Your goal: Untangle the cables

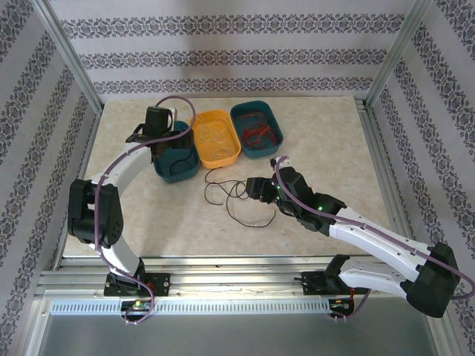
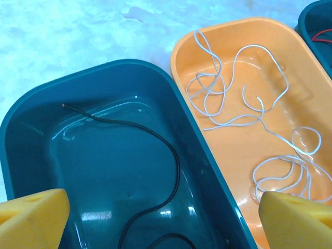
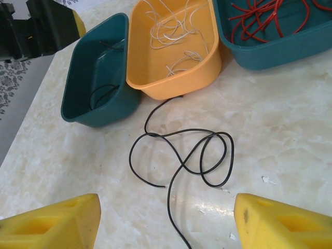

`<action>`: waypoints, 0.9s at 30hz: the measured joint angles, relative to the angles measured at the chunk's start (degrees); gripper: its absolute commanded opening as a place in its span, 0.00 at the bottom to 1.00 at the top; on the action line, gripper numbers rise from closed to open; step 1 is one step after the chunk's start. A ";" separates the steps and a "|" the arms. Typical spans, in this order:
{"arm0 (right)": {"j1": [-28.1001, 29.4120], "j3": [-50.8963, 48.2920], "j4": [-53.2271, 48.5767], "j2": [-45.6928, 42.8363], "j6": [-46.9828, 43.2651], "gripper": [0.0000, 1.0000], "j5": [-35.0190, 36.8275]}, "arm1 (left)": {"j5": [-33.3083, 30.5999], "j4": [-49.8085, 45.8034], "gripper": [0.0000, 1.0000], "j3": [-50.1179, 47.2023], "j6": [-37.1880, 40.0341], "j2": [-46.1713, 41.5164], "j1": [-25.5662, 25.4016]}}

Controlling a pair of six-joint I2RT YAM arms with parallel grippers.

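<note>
My right jaws hang well above the desk (image 3: pixel 290 129), spread wide and empty, one yellow pad (image 3: pixel 52 223) at 7 o'clock and its twin at 5 o'clock. I judge they are held apart like this so the loose black cable (image 3: pixel 181 150) can pass between them. Its tail runs toward 6 o'clock between my pads. The loops cross one another just beyond, and one strand climbs toward 12 o'clock to the near wall of the orange tray (image 3: pixel 171 78). So its long axis lies 6 to 12, with the loops bulging toward 3. A cut end sits inside the knot, pointing roughly toward 4.

Farther off, the trays seem to sort by colour: a black strand (image 2: pixel 155 140) in the left teal tray (image 2: pixel 31 119), white cables (image 2: pixel 244 104) in the orange one, and red cables (image 3: pixel 259 15) in the right teal tray (image 3: pixel 280 46).

My left jaws hover over the left teal tray, wide open and holding nothing. The strand below snakes from 10 o'clock down to 6.
</note>
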 measured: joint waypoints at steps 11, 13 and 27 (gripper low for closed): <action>-0.39 3.21 -7.23 5.90 0.72 0.64 3.19 | 6.82 -1.33 0.99 -14.53 -5.25 -17.35 -2.03; -0.39 3.67 -7.89 8.22 1.09 0.63 3.13 | 7.93 -0.90 0.99 -18.64 -6.91 -20.74 -4.13; -4.33 9.22 -7.08 25.42 1.95 0.54 -1.01 | 10.14 11.43 0.64 -39.98 -16.76 -26.64 -18.21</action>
